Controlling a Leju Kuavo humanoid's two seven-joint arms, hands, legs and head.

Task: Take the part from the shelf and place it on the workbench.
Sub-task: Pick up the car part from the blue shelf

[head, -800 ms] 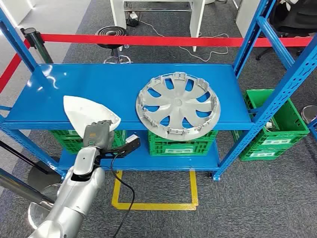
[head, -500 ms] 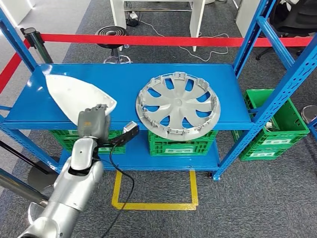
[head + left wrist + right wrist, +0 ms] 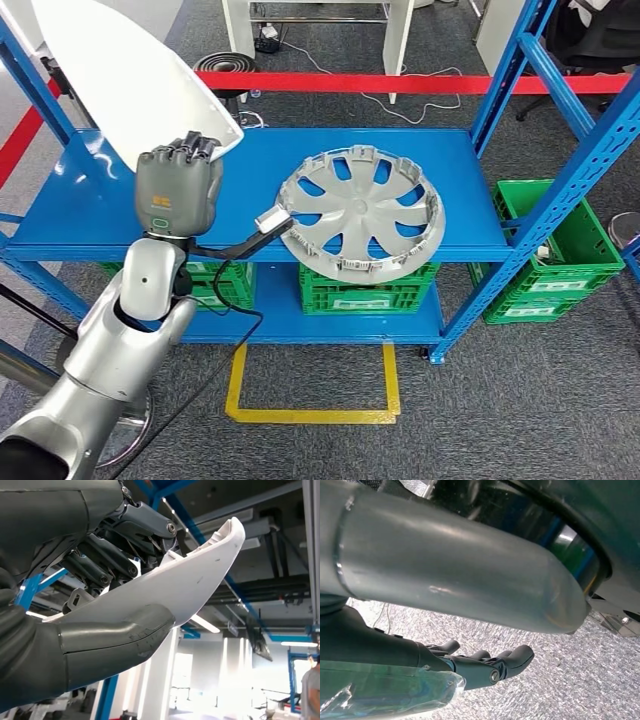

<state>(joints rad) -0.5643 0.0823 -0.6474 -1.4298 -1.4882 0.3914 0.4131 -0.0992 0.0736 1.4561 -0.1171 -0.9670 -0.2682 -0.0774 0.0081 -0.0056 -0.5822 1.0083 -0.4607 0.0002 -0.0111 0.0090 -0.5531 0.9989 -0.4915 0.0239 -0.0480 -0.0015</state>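
Already the first half of the job looks done: the left hand (image 3: 178, 188) has its fingers wrapped round the near corner of the white part (image 3: 124, 75), and the part is clear of the blue shelf (image 3: 226, 170), held up high at the far left with its broad end tilted up and away. From the left wrist view the grip reads clearly, with the thumb (image 3: 117, 637) under the part's curved shell (image 3: 188, 580) and the darker fingers (image 3: 113, 555) clamped on its other face.

The right hand (image 3: 486, 667) hangs by the robot's side over grey carpet, its fingers nearly straight and a little apart, holding nothing.

A silver hubcap (image 3: 359, 212) lies flat on the right half of the shelf, overhanging the near edge a little. Green crates (image 3: 362, 290) sit on the lower level beneath it.

What remains, by my judgement, is the whole second half: carrying the part away from the shelf, reaching the workbench and setting it down. No workbench is plainly identifiable, so the robot probably has to turn or walk first.
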